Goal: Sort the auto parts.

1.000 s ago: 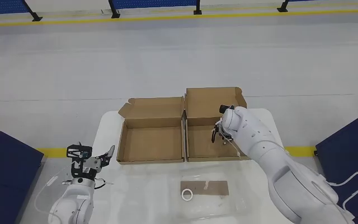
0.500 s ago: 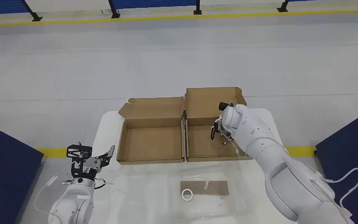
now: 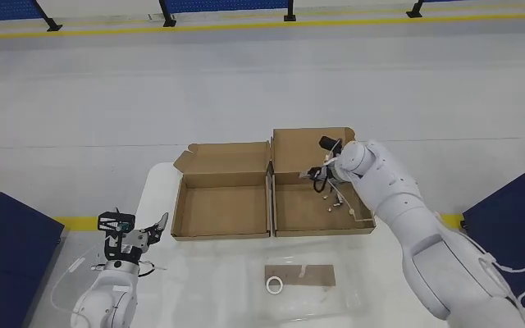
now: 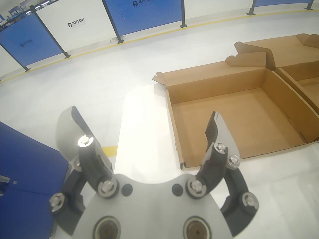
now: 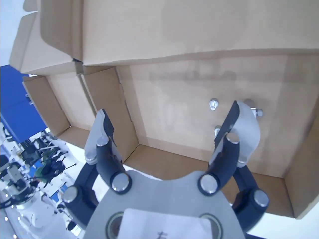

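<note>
Silver bolts (image 5: 213,104), three as far as can be made out, lie loose on the floor of the right-hand cardboard box (image 3: 297,215), a little right of the top view's centre. They sit close together, none clearly touching another. Just above them hangs the right gripper (image 5: 169,108), its fingers spread wide with nothing between them, and one finger partly hides two of the bolts from its own camera. That pose reads as a drop-off position, held over the box's floor so that a released part lands inside the walls and not on the table. The neighbouring box (image 3: 221,209), pressed against the first along one side wall, has a bare floor and is presumably reserved for another kind of part. Below the boxes, at lower centre of the top view, a white ring (image 3: 274,284) lies beside a brown strip (image 3: 299,275). Both appear to be within a clear plastic bag (image 3: 316,302) on the white table (image 3: 205,271), and the ring looks the likeliest part yet to be sorted. At the lower left of the top view the left gripper (image 3: 138,231) sits by the table's edge, fingers wide apart and holding nothing. It is well apart from the right-hand box, probably to keep out of the other arm's way.
</note>
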`<control>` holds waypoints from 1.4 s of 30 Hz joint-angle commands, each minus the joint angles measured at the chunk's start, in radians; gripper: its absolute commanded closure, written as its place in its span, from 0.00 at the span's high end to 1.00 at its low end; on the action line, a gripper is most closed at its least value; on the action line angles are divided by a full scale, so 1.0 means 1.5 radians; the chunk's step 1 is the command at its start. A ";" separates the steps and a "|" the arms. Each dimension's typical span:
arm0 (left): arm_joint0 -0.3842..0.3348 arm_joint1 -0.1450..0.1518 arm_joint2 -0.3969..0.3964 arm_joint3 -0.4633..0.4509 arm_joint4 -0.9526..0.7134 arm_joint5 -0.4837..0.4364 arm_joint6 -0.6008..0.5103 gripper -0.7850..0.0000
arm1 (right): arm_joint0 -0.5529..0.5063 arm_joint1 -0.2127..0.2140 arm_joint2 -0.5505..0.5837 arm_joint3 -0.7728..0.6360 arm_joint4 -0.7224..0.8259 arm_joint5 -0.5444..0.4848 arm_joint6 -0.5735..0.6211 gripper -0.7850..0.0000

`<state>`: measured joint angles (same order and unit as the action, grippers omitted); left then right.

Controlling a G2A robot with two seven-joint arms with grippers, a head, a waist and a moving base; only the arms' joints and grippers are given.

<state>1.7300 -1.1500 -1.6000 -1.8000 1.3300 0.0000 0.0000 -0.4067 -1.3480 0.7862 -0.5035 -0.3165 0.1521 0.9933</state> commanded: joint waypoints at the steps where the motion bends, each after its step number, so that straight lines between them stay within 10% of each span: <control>1: 0.000 0.000 0.000 0.000 0.000 0.000 0.000 1.00 | -0.011 0.020 0.028 -0.030 0.008 -0.031 0.027 1.00; 20: 0.000 0.000 0.000 0.000 0.000 0.000 0.000 1.00 | -0.444 0.200 0.439 -0.634 0.157 -0.147 0.322 1.00; 31: 0.000 0.000 0.000 0.000 0.000 0.000 0.000 1.00 | -0.607 0.237 0.545 -0.749 0.316 -0.235 0.362 1.00; 42: 0.000 0.000 0.000 0.000 0.000 0.000 0.000 1.00 | -0.607 0.237 0.545 -0.749 0.316 -0.235 0.362 1.00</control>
<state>1.7300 -1.1500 -1.6000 -1.8000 1.3300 0.0000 0.0000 -1.3174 -0.9928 1.6044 -1.6264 0.1576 -0.2000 1.5359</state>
